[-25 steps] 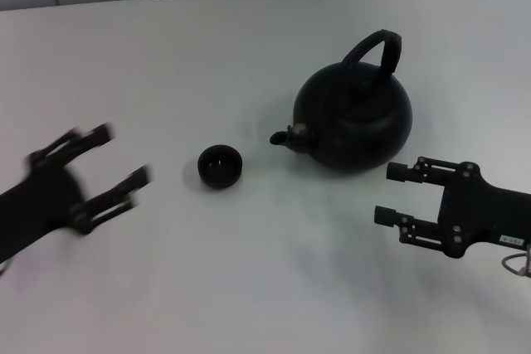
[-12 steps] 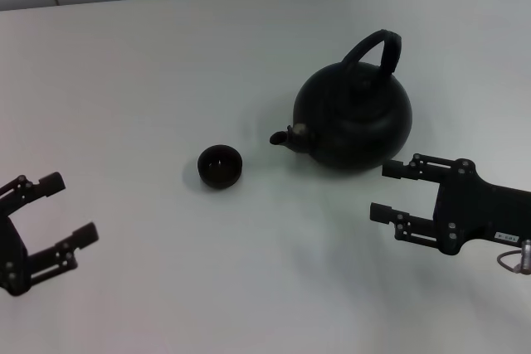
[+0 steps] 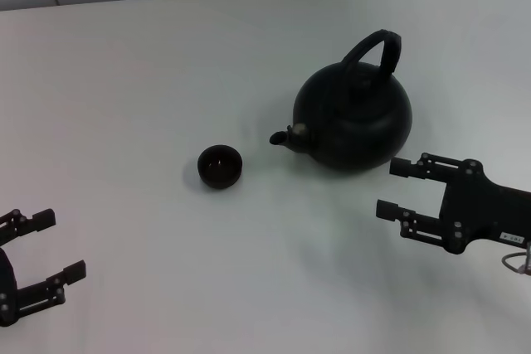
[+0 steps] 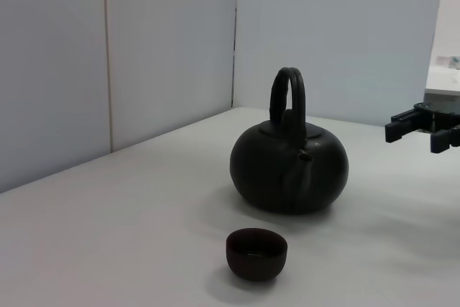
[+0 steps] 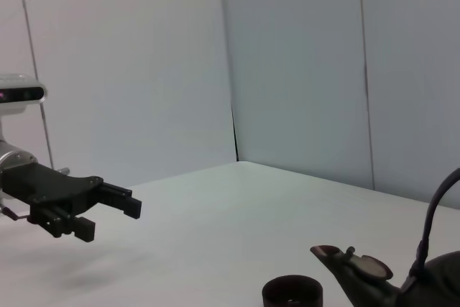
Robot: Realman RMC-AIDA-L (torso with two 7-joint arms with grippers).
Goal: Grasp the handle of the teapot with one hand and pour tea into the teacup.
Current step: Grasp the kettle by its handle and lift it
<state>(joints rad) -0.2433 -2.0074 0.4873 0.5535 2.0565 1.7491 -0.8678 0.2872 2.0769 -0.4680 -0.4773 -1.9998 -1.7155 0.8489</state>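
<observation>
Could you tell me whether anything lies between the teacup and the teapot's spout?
Nothing: in the head view only bare table separates the teacup from the teapot.

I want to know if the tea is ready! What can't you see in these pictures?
- Inside the teapot: its black body hides any tea, in every view.
- Inside the cup: too dark and small to tell if it holds tea.
- Right wrist view: the picture's edge cuts off most of the teapot and its handle.

One teapot (image 3: 355, 118), one teacup (image 3: 220, 166), two grippers
</observation>
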